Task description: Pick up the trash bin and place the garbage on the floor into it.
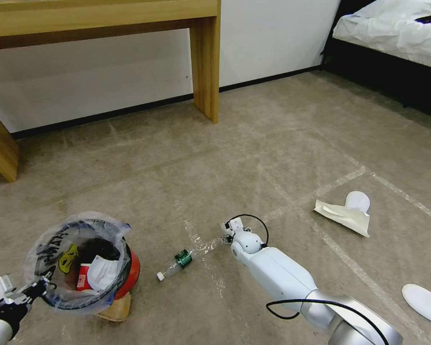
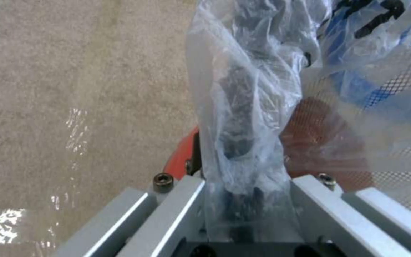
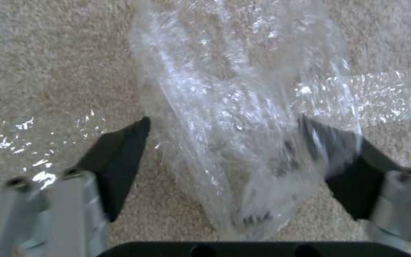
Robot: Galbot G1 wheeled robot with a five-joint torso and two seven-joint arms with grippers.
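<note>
Trash bin (image 1: pixel 131 268) first: it was small, round and red, and it had a clear bag liner (image 1: pixel 48 249) with blue, black and yellow print. The left gripper (image 1: pixel 36 287) was pinched shut on the liner's rim, with the bag bunched between its fingers (image 2: pixel 186 200). Inside the bin, close to that gripper, lay a red wrapper (image 1: pixel 83 277) and a white tissue (image 1: pixel 103 270). A tan paper bag (image 1: pixel 116 309) poked out from under the bin.

Just past the bin, between the two grippers, a small clear bottle (image 1: pixel 175 263) with a green label lay on its side on the floor (image 1: pixel 282 153). The right gripper (image 1: pixel 227 232) was low over the carpet, near the bottle's far end. Its black fingers (image 3: pixel 115 160) were wide apart, and a crinkly clear plastic piece (image 3: pixel 234 117) lay between them on the carpet.

Well off to the right gripper's outer side lay a white folded paper (image 1: pixel 342 213) with a round white thing (image 1: pixel 358 200) touching it. Shiny tape lines (image 1: pixel 340 179) crossed the floor.
</note>
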